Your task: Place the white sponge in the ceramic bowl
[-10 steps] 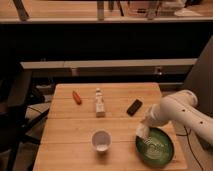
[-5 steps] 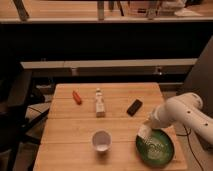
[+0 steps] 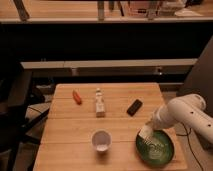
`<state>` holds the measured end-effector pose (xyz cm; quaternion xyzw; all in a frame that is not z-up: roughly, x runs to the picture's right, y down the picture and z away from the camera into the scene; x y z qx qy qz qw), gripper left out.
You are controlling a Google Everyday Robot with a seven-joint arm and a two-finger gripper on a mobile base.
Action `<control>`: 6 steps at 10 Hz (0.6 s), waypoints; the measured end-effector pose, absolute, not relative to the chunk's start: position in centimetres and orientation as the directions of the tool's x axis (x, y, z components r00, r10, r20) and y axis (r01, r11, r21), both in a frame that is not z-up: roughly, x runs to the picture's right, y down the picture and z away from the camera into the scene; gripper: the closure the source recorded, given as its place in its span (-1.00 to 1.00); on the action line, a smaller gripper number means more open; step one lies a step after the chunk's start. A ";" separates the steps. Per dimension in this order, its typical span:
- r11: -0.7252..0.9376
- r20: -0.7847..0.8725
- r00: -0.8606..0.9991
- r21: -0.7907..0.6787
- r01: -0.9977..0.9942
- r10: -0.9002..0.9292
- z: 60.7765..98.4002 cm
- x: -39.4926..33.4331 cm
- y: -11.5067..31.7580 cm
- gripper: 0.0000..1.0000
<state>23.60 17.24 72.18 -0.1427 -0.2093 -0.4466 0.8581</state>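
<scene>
Gripper (image 3: 148, 131) low over the near-left rim of the ceramic bowl (image 3: 165, 152), about as low as a second ago. White sponge (image 3: 145, 133) at its tip, at the rim, not yet lying in the bowl. Cannot tell how wide the gripper stands. Judgement: release stage. Cup (image 3: 101, 140) stands well apart on the table (image 3: 65, 130).

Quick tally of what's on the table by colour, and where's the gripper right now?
White or pale: 3, the white sponge, cup, upright bottle
Green: 1, the ceramic bowl
Black: 1, flat block
Orange-red: 1, small object
Total: 6
The gripper is at the bowl's left rim, over the sponge.
</scene>
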 end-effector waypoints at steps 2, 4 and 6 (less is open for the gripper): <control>0.562 0.492 0.515 -0.061 0.825 -0.702 72.2 23.8 17.3 0.23; 0.569 0.495 0.520 -0.062 0.820 -0.696 72.3 24.0 17.4 0.19; 0.573 0.499 0.524 -0.064 0.817 -0.691 72.3 24.0 17.5 0.41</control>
